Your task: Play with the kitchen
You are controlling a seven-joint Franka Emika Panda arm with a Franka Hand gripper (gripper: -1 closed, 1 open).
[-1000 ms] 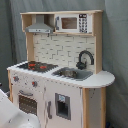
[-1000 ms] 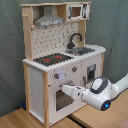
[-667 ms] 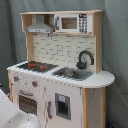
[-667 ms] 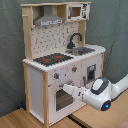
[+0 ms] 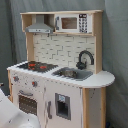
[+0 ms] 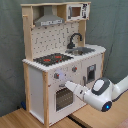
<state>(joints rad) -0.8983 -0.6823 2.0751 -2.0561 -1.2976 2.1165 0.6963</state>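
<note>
Where the white arm (image 6: 102, 95) reaches in from the second exterior view's right, its gripper (image 6: 67, 85) tapers to a narrow point at the front of the kitchen (image 6: 60, 60), just at the top edge of the oven door (image 6: 62, 97) and below the knobs (image 6: 57, 76). Whether the gripper is open or closed cannot be told, and contact with the door cannot be confirmed. Nothing visible is held.

The kitchen stands upright on a light wooden floor (image 6: 20, 119) in front of a grey-green curtain (image 6: 11, 55). Body: smooth white panels framed in pale wood. The oven door has a dark window. On the bench top, a flat black stovetop (image 5: 34, 65) with red rings sits toward the first exterior view's left; beside it is a grey sink (image 5: 73, 74) with a curved black faucet (image 5: 85, 58) arching over it. The bench top ends in a rounded corner. Back wall: white with a brick-like pattern. Upper shelf: grey sloped hood (image 5: 40, 26) and a small microwave (image 5: 74, 23) with a dark window.

In the first exterior view, a white rounded part of the arm (image 5: 11, 116) fills the lower left corner, blurred.
</note>
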